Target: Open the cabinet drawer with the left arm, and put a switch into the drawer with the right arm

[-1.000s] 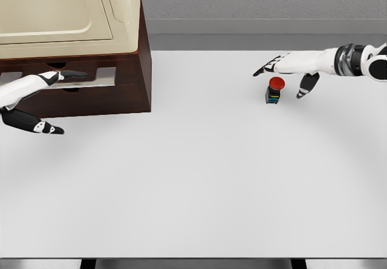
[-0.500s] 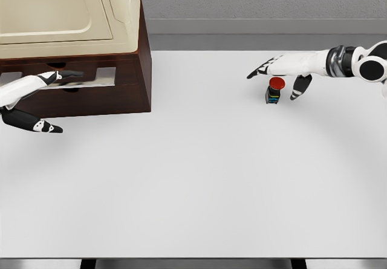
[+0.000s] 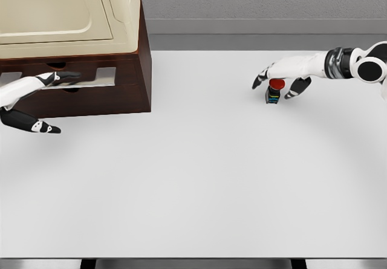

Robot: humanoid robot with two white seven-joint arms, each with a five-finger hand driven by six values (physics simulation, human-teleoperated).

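Your right hand [image 3: 279,75] arches, fingers spread, over the switch [image 3: 274,91], seemingly not gripping, while your left hand [image 3: 36,83] reaches, released, to the drawer [image 3: 91,78].

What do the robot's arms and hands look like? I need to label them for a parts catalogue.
Both arms are glossy white. The right robot hand has white fingers with black tips; a dark grey banded wrist joint sits behind it. The left robot hand matches: white shells, black finger segments.
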